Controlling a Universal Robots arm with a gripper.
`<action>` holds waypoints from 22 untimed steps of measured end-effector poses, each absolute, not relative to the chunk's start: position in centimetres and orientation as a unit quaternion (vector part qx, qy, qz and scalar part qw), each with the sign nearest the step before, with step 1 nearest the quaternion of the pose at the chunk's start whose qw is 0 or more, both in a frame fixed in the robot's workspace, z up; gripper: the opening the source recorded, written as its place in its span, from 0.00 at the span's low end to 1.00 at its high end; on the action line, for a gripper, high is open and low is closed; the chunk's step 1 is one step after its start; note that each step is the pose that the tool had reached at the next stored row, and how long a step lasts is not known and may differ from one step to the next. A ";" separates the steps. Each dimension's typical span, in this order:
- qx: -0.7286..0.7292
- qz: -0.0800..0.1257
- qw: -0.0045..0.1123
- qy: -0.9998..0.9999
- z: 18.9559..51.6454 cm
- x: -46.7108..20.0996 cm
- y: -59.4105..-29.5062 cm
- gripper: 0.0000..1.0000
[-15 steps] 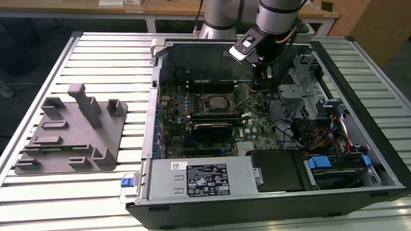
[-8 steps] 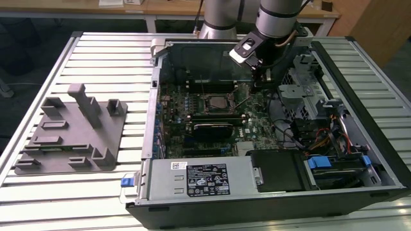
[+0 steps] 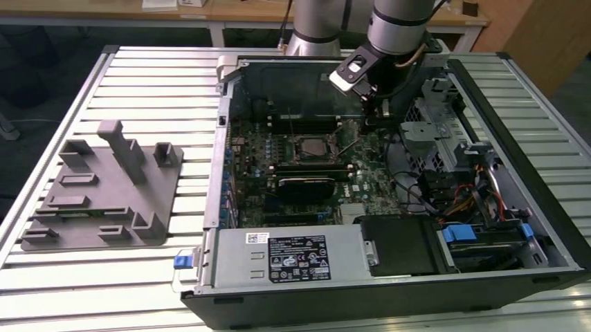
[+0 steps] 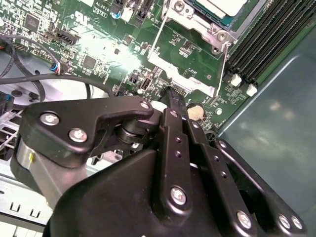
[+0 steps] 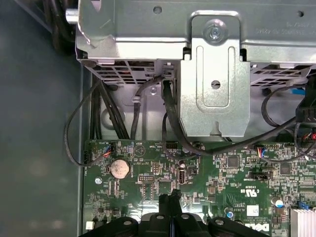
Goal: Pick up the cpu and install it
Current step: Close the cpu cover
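Note:
The cpu [image 3: 311,146], a flat square chip with a silver top, lies in the motherboard socket inside the open computer case [image 3: 517,117]; in the second wrist view the cpu [image 4: 223,6] sits in the socket, with a metal frame [image 4: 183,74] and thin wire levers beside it. My gripper [image 3: 371,126] hangs over the board just to the exterior view's right of the socket. In both wrist views the black fingers [image 4: 171,98] are pressed together with nothing between them, and the gripper [image 5: 172,197] points down at the green board [image 5: 217,182] near a coin battery [image 5: 119,169].
A grey plastic tray [image 3: 102,194] with upright posts lies on the slatted table at the exterior view's left. Inside the case are memory slots [image 4: 266,39], a metal drive cage [image 5: 212,74], loose black cables [image 5: 170,123] and a power supply [image 3: 277,256].

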State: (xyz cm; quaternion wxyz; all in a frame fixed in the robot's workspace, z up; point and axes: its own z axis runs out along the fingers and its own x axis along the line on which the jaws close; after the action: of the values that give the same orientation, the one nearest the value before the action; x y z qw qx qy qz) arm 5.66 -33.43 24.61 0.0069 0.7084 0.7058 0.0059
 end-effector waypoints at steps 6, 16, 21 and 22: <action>0.708 0.007 0.006 0.706 24.6 4.6 -33.4 0.11; 0.709 0.007 0.006 0.705 24.5 2.5 -33.4 0.11; 0.709 0.007 0.006 0.705 24.5 1.4 -33.4 0.11; 0.709 0.007 0.006 0.705 24.5 1.2 -33.4 0.11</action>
State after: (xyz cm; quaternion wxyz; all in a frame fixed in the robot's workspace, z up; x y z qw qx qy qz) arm 1.25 -33.42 24.46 0.0062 0.7090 0.7051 0.0067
